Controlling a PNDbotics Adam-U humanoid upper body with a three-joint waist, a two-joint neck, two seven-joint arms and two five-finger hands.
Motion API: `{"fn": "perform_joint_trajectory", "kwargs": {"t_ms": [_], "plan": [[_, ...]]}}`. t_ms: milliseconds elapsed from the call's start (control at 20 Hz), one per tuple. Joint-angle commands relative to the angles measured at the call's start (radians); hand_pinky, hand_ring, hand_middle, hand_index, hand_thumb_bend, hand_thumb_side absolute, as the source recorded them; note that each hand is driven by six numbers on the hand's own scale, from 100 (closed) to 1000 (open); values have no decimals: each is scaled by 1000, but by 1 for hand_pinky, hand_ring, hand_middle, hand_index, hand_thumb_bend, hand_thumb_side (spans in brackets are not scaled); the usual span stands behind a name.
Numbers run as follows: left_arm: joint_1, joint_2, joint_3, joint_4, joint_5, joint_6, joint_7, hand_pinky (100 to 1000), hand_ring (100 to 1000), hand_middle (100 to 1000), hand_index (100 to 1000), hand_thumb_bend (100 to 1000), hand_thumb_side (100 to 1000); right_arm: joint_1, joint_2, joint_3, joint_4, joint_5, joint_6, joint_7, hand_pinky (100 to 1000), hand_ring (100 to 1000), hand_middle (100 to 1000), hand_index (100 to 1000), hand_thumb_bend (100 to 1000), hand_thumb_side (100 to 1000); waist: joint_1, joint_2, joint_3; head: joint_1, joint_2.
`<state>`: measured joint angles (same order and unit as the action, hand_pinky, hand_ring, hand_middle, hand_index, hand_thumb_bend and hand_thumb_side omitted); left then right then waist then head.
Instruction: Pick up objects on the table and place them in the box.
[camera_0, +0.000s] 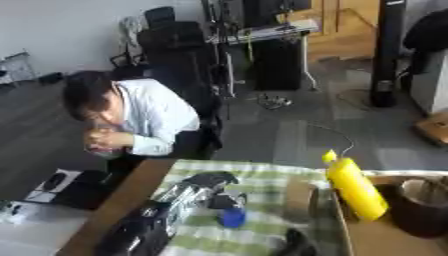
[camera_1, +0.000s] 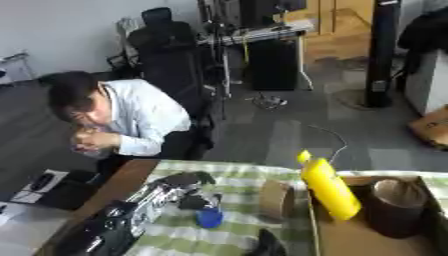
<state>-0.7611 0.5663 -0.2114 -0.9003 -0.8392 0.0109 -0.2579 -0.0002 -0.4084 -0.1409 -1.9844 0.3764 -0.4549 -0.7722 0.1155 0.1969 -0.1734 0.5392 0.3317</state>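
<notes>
- Near the middle of our view, our left hand (camera_1: 188, 181) hangs over a small blue object (camera_1: 209, 218); finger state we can't tell.
- We'd lower straight onto it, clearing the brown roll (camera_1: 276, 200).
- Box (camera_1: 350, 240) at right already holds yellow bottle (camera_1: 329, 187) and dark cup (camera_1: 396, 206).
- Right hand (camera_1: 268, 245): out of view, state unclear.

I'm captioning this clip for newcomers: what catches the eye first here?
The bright yellow bottle stands tilted in the cardboard box at the table's right, beside a dark brown cup. On the green checked cloth, the left hand reaches in above a small blue object.
</notes>
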Motion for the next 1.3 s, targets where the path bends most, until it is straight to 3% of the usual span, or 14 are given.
{"fn": "perform_joint_trajectory", "kwargs": {"t_ms": [50,400,550,700,750,800,850,900,950,1000,1050,1300], "plan": [[-30,7,6,9,-8,-4,1,762,915,974,1000,240,1000,-9,-7,-1,-16,-1,-81,-76,905,977,812,754,100,1000,-9,-11,-2,8,-11],[-42,-28,8,49,-26,1,-4,774,922,975,1000,262,1000,-12,-3,3,-16,-1,-80,-71,905,978,812,753,100,1000,-9,-8,-7,16,-16],[-44,-37,13,68,-48,5,2,823,949,982,1000,305,1000,-12,-2,3,-16,-1,-81,-71,905,977,811,753,100,1000,-10,-6,-9,18,-16],[-43,-43,17,84,-65,6,7,773,920,972,1000,286,1000,-13,-1,3,-16,0,-81,-71,905,978,811,754,100,1000,-10,-5,-9,19,-17],[-43,-45,18,88,-68,5,9,739,901,968,1000,271,903,-13,-1,3,-16,-1,-81,-71,906,978,811,753,100,1000,-10,-5,-9,20,-17],[-42,-46,21,90,-68,6,7,739,901,968,1000,271,903,-13,-1,3,-16,-1,-81,-71,906,978,811,753,100,1000,-10,-5,-9,21,-17],[-42,-47,23,93,-67,7,4,719,884,964,1000,111,650,-13,-1,3,-16,-1,-82,-71,905,977,811,753,100,1000,-11,-5,-8,22,-18],[-42,-47,25,95,-65,11,0,719,884,964,1000,111,650,-12,-1,3,-16,-1,-82,-71,905,977,811,753,100,1000,-11,-5,-7,24,-19],[-41,-47,26,96,-62,16,-3,714,877,963,1000,100,518,-12,-1,3,-16,0,-82,-71,905,977,811,753,100,1000,-11,-5,-7,25,-21],[-42,-47,27,95,-60,22,-6,714,877,963,1000,100,518,-12,-1,3,-16,-1,-82,-72,905,977,811,753,100,1000,-11,-5,-7,25,-22],[-42,-47,28,93,-57,29,-8,701,869,961,1000,100,442,-12,-2,2,-16,-1,-83,-72,905,977,811,751,100,1000,-11,-6,-6,26,-22],[-40,-47,25,83,-49,51,-11,692,867,961,1000,100,435,-12,-4,1,-16,-4,-84,-73,905,977,811,750,100,1000,-11,-7,-6,27,-25]]}}
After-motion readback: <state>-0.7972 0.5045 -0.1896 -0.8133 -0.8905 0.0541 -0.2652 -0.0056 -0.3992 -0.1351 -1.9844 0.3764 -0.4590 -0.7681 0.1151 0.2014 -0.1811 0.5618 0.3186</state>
